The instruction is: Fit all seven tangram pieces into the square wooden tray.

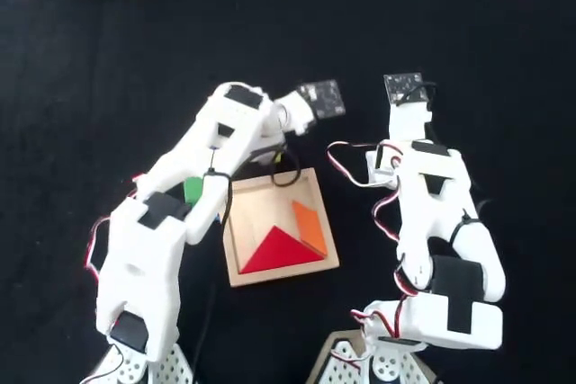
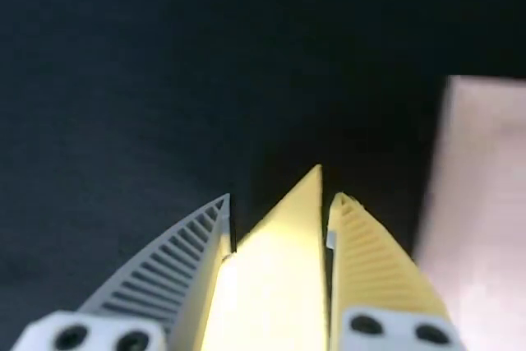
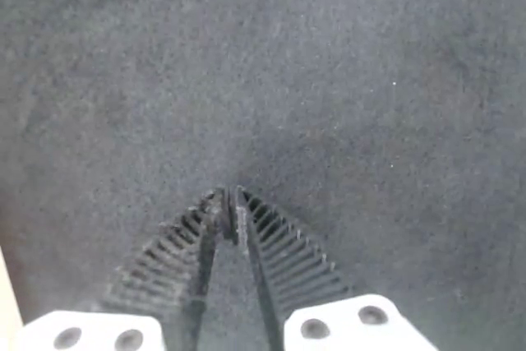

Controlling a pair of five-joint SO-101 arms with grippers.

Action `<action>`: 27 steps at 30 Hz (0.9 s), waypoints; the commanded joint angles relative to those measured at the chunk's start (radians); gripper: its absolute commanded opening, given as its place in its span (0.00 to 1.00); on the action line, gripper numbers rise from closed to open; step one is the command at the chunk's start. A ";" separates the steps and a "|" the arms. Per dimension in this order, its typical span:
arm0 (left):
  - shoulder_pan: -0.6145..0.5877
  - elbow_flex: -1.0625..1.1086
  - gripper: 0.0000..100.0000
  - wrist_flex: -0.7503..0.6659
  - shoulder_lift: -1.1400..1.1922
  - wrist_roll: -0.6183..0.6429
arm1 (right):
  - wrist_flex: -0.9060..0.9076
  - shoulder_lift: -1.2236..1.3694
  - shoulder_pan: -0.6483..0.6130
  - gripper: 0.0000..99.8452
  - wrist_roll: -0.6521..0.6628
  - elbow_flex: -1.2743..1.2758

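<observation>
two pieces sitting in tray (image 1: 227,238): one red triangle (image 1: 279,249), one orange piece (image 1: 310,227). one green piece (image 1: 193,190) just outside. left gripper (image 2: 283,200) clamping one yellow piece (image 2: 279,273), right gripper (image 3: 226,196) pinched closed, empty.

The left end effector (image 2: 281,200) clamps a yellow piece (image 2: 279,285) over black cloth (image 2: 164,55) beside the tray (image 2: 483,203)

Wooden tray (image 1: 261,209) holds red triangle (image 1: 279,249) and orange piece (image 1: 310,227); green piece (image 1: 193,190) beside it; yellow piece (image 2: 275,285) in left claw (image 2: 283,199).
</observation>
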 commanded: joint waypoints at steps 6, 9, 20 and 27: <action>-0.159 -0.292 0.19 -0.008 0.138 0.029 | 0.005 0.001 0.008 0.01 0.000 -0.054; -0.157 -0.341 0.19 0.118 0.141 0.031 | 0.005 0.001 0.008 0.01 0.000 -0.054; -0.226 -0.456 0.19 0.595 -0.060 -0.230 | 0.005 0.001 0.008 0.01 0.000 -0.053; -0.369 -0.456 0.20 0.519 -0.109 -0.393 | 0.005 0.001 0.008 0.01 0.000 -0.053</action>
